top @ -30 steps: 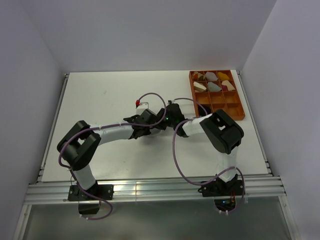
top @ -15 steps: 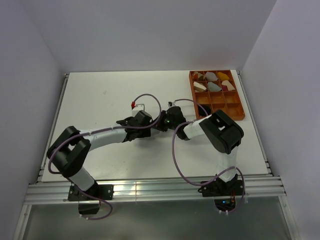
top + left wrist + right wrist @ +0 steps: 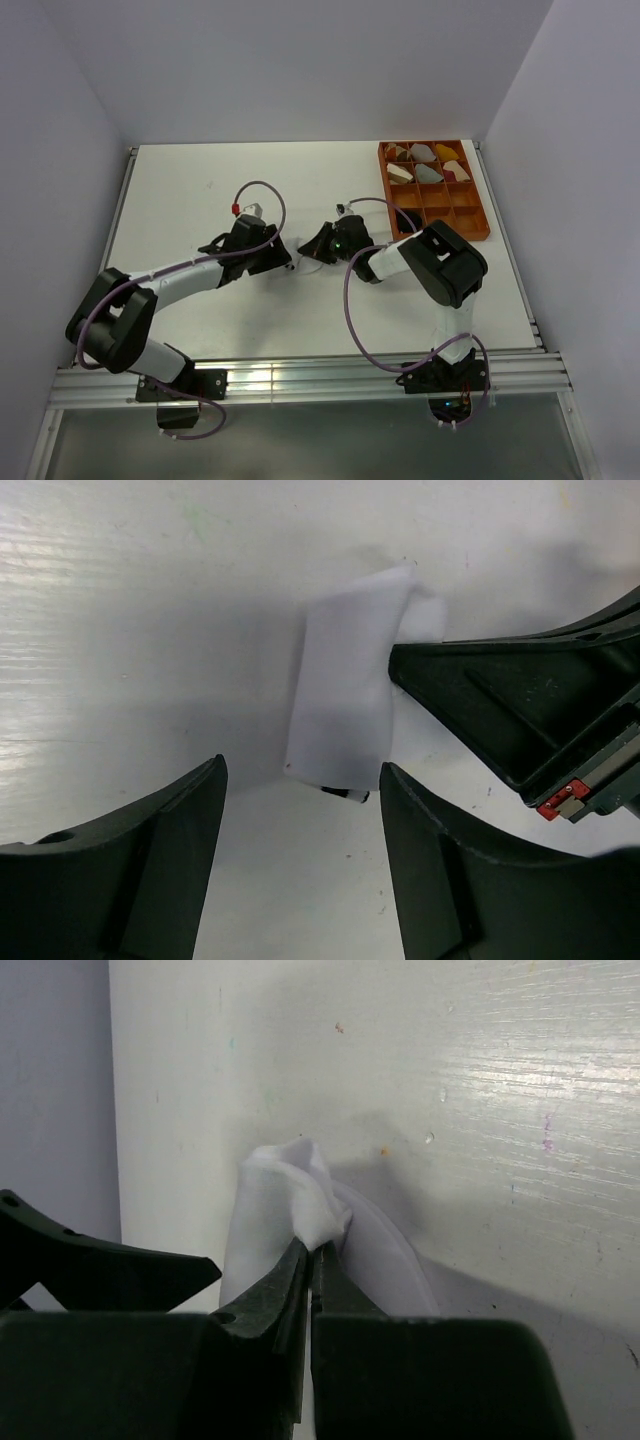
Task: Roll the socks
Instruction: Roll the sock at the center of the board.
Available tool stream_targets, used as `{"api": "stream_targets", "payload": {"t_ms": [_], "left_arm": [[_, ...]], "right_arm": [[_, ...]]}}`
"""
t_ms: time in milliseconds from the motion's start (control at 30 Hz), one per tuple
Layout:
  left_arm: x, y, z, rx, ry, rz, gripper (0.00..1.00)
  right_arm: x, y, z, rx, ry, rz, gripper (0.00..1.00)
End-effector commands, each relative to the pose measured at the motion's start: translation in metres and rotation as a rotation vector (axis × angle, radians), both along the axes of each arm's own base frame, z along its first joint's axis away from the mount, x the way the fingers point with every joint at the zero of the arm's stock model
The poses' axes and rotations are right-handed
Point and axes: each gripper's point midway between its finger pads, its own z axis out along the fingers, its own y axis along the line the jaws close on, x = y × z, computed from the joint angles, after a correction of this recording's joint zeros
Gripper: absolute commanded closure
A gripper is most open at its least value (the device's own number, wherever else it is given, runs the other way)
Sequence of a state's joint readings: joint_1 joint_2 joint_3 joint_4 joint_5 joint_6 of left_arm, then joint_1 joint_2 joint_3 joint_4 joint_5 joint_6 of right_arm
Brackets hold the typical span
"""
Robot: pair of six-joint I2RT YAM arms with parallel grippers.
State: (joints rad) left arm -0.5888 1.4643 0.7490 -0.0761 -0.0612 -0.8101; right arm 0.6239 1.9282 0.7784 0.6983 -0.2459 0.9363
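A white sock (image 3: 345,695) lies folded on the table, with a small black bit showing at its near edge (image 3: 345,793). I cannot make out a black sock. My left gripper (image 3: 300,773) is open just short of the sock's near edge, with nothing between its fingers (image 3: 440,870). My right gripper (image 3: 315,1248) is shut on a raised fold of the white sock (image 3: 265,1215). From above, the two grippers face each other mid-table, left gripper (image 3: 284,264) and right gripper (image 3: 317,250), with the white sock (image 3: 307,267) between them.
An orange compartment tray (image 3: 481,216) stands at the back right, holding several rolled bundles (image 3: 426,172) in its far rows. The right gripper's black body (image 3: 530,710) crowds the sock's right side in the left wrist view. Grey walls enclose the table.
My left gripper opened and drew back to the left, away from the sock. My right gripper closed on the white sock's fold and moved slightly left.
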Motion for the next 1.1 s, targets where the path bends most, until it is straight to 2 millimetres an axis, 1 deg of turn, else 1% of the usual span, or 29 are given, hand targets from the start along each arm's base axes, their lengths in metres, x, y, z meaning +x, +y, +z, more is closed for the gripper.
{"api": "stream_targets", "payload": {"t_ms": [0,33,167,200,233,267,333,367,533,633,667,733,767,800,900,933,967,1000,1033,1067], "left_arm": [[0.002,-0.016,0.002,-0.126,0.003,-0.028,0.33],[0.007,-0.015,0.005,-0.15,-0.011,-0.015,0.33],[0.006,-0.016,0.001,-0.2,0.001,-0.031,0.35],[0.003,-0.017,-0.005,-0.204,0.022,-0.04,0.36],[0.004,-0.019,-0.006,-0.214,0.02,-0.044,0.36],[0.002,-0.02,-0.012,-0.212,0.039,-0.046,0.38],[-0.001,-0.022,-0.019,-0.22,0.06,-0.054,0.39],[-0.003,-0.022,-0.026,-0.216,0.079,-0.058,0.39],[-0.008,-0.023,-0.038,-0.21,0.115,-0.072,0.44],[-0.011,-0.021,-0.044,-0.198,0.13,-0.069,0.53],[-0.01,-0.021,-0.044,-0.199,0.129,-0.07,0.61],[-0.012,-0.02,-0.048,-0.19,0.14,-0.067,0.67],[-0.011,-0.019,-0.048,-0.185,0.141,-0.065,0.75],[-0.011,-0.019,-0.049,-0.178,0.145,-0.064,0.8],[-0.009,-0.016,-0.05,-0.157,0.15,-0.051,0.92],[-0.012,-0.014,-0.053,-0.142,0.166,-0.05,0.96],[-0.009,-0.013,-0.052,-0.131,0.16,-0.042,1.0],[-0.008,-0.011,-0.052,-0.117,0.162,-0.037,1.0],[-0.008,-0.009,-0.053,-0.1,0.165,-0.038,1.0],[-0.007,-0.007,-0.052,-0.08,0.172,-0.033,1.0]], "right_arm": [[-0.006,-0.008,-0.015,-0.07,-0.006,-0.002,1.0],[-0.006,-0.008,-0.015,-0.071,-0.005,-0.002,1.0],[-0.006,-0.008,-0.015,-0.068,-0.009,-0.003,1.0],[-0.006,-0.009,-0.016,-0.069,-0.006,-0.004,1.0],[-0.006,-0.008,-0.016,-0.067,-0.008,-0.001,1.0],[-0.006,-0.007,-0.015,-0.064,-0.009,-0.002,1.0],[-0.006,-0.007,-0.015,-0.065,-0.008,-0.002,1.0],[-0.007,-0.008,-0.016,-0.068,-0.007,-0.003,1.0],[-0.008,-0.009,-0.016,-0.068,-0.008,-0.005,1.0],[-0.007,-0.009,-0.015,-0.064,-0.008,-0.006,1.0],[-0.007,-0.009,-0.015,-0.063,-0.009,-0.006,1.0],[-0.007,-0.009,-0.014,-0.064,-0.011,-0.007,1.0],[-0.007,-0.008,-0.013,-0.061,-0.012,-0.004,1.0],[-0.008,-0.008,-0.013,-0.061,-0.01,-0.003,1.0],[-0.007,-0.008,-0.009,-0.058,-0.018,-0.002,0.94],[-0.006,-0.007,-0.002,-0.052,-0.029,-0.003,0.87],[-0.006,-0.009,-0.001,-0.058,-0.027,-0.005,0.82],[-0.006,-0.01,0.002,-0.058,-0.033,-0.006,0.77],[-0.005,-0.012,0.005,-0.058,-0.039,-0.013,0.68],[-0.004,-0.014,0.013,-0.059,-0.046,-0.019,0.64]]}}
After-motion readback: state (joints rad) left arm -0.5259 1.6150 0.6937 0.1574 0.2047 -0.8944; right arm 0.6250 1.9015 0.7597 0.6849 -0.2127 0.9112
